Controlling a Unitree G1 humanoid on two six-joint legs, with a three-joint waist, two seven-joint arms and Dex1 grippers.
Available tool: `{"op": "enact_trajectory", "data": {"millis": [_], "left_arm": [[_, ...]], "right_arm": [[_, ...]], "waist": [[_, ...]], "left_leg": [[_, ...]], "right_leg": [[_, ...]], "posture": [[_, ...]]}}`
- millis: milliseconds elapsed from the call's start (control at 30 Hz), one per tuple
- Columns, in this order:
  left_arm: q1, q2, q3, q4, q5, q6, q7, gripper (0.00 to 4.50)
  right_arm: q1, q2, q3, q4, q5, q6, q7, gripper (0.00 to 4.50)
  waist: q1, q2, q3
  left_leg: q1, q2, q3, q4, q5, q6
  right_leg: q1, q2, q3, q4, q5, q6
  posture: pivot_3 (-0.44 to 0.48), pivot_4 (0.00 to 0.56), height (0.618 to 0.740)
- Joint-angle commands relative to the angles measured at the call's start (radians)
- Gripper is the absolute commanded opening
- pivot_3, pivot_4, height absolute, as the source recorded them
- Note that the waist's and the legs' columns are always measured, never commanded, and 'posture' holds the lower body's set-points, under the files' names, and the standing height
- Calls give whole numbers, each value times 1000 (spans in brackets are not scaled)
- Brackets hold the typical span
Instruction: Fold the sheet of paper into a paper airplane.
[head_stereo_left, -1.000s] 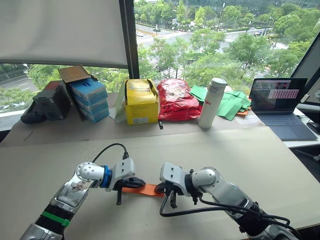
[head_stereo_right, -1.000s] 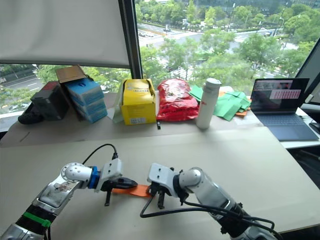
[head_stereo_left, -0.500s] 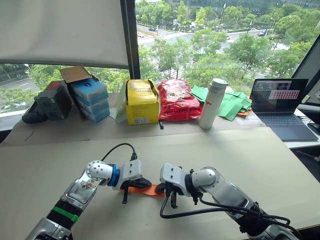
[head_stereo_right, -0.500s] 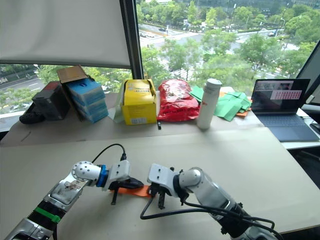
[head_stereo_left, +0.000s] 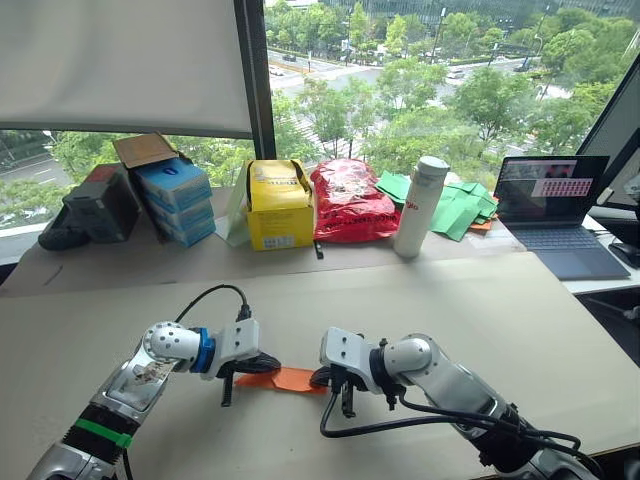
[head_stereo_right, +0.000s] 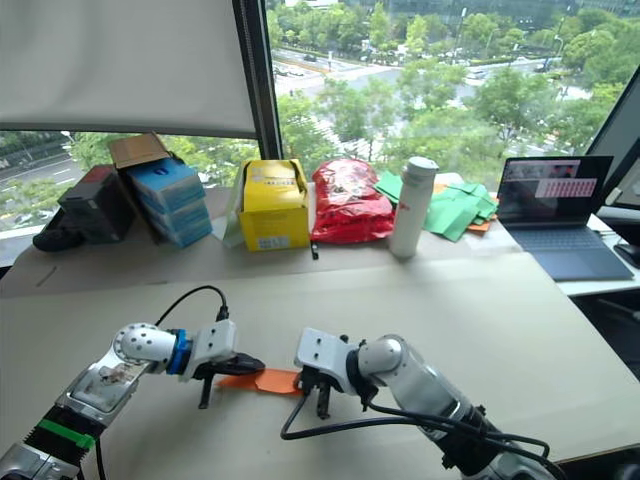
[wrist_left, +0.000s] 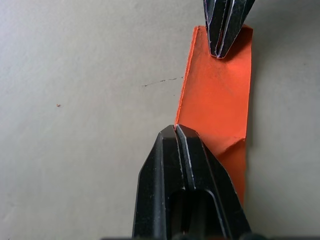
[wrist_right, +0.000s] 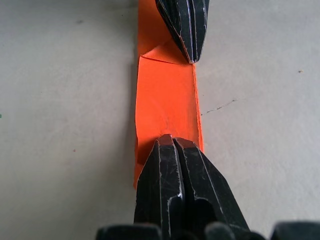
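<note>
Landmark: the sheet of paper (head_stereo_left: 283, 379), flat on the tabletop (head_stereo_left: 480, 310) at its near middle.
Left hand (head_stereo_left: 262, 367): on the middle of the sheet's back edge.
Right hand (head_stereo_left: 323, 377): on the sheet's right end, facing the left hand.
Bottle (head_stereo_left: 421, 206): behind the sheet and to its right, at the tabletop's far edge.
Bag (head_stereo_left: 350, 200): behind the sheet, just left of the bottle.
Box (head_stereo_left: 279, 205): behind the sheet, just left of the bag.
Laptop (head_stereo_left: 558, 205): far right of the sheet, at the back.
</note>
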Motion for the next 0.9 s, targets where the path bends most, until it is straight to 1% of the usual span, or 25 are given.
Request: {"op": "enact_trajectory", "data": {"millis": [33,167,367,533,600,700,767,800,867,900], "left_arm": [[60,58,11,30,33,15,-4,0],[78,72,28,24,34,13,0,0],[75,61,49,29,27,4,13,0],[77,45,115,5,-38,44,37,0],[88,48,160,-33,-84,85,46,0],[134,45,280,-147,-220,224,79,0],[185,49,348,-226,-294,300,96,0],[214,53,380,-261,-331,337,101,0],[270,59,436,-320,-394,395,104,0],[294,63,456,-343,-417,419,104,0]], "right_arm": [[16,-25,22,33,-24,24,10,20],[15,-24,23,36,-25,22,13,20],[10,-16,23,40,-28,18,10,20],[4,15,-35,-5,13,32,-9,20],[-3,24,-70,-56,45,46,-5,20],[-22,29,-137,-144,85,51,-16,20],[-14,30,-185,-200,116,64,-25,20],[-9,32,-213,-230,142,84,-30,20],[-1,29,-260,-280,180,119,-38,20],[3,28,-280,-299,202,139,-43,291]], "waist": [[-2,0,0],[-2,0,0],[-2,0,0],[-2,0,0],[-2,0,0],[-3,-1,2],[-2,-2,2],[-1,-2,2],[-1,-2,2],[-1,-2,2]], "left_leg": [[0,0,0,-1,0,0],[1,0,0,-2,0,0],[1,0,0,-2,0,0],[0,0,0,-2,0,-1],[0,0,0,-2,1,-1],[-6,0,0,-2,1,-1],[-16,0,0,0,1,-2],[-18,0,0,0,5,-9],[-18,0,0,-1,6,-10],[-18,0,0,-1,5,-9]], "right_leg": [[0,0,0,0,0,0],[0,0,0,0,0,0],[0,0,0,0,0,0],[-1,0,0,0,0,0],[-1,0,0,0,0,0],[-7,0,0,1,0,0],[-17,0,0,3,0,0],[-19,0,0,3,0,0],[-19,0,0,2,0,0],[-19,0,1,2,0,-1]], "posture": [[0,150,740],[0,150,740],[0,150,740],[0,150,740],[0,150,740],[0,150,740],[0,150,740],[0,150,740],[0,150,740],[0,150,740]]}}
